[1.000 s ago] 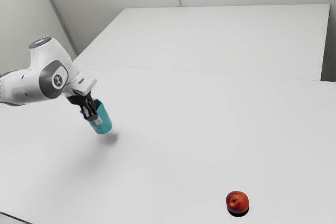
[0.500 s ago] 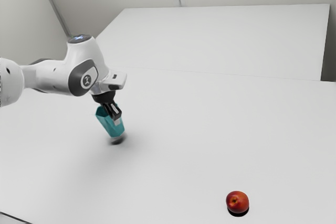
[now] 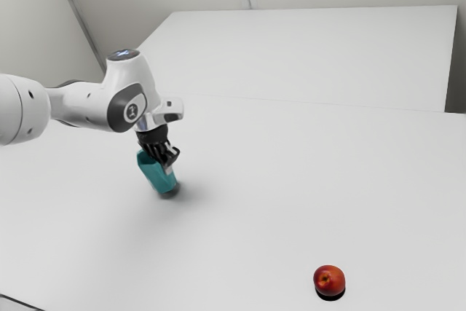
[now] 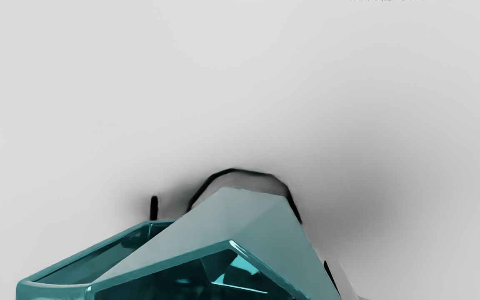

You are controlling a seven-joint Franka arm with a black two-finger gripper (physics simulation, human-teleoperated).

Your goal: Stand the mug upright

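Observation:
My gripper (image 3: pixel 169 167) is shut on the teal mug (image 3: pixel 154 174) at the exterior view's left. The mug leans, its mouth up toward the arm and its base low at the table's surface, over a dark shadow; whether the base touches cannot be told. In the wrist view, the mug (image 4: pixel 240 216) lies at the gripper (image 4: pixel 318 292), its angular open mouth and its handle facing the camera. One light fingertip (image 4: pixel 343 279) is against the outside of the mug's wall; the other is largely hidden by the mug.
A red apple (image 3: pixel 329 280) rests on the white table (image 3: pixel 262 180), well away from the mug toward the exterior view's lower right. Pale walls stand behind the table.
My hand has carried the mug toward the exterior view's right and lowered it to the table's surface. Its tilt has changed along the way. The apple has stayed put.

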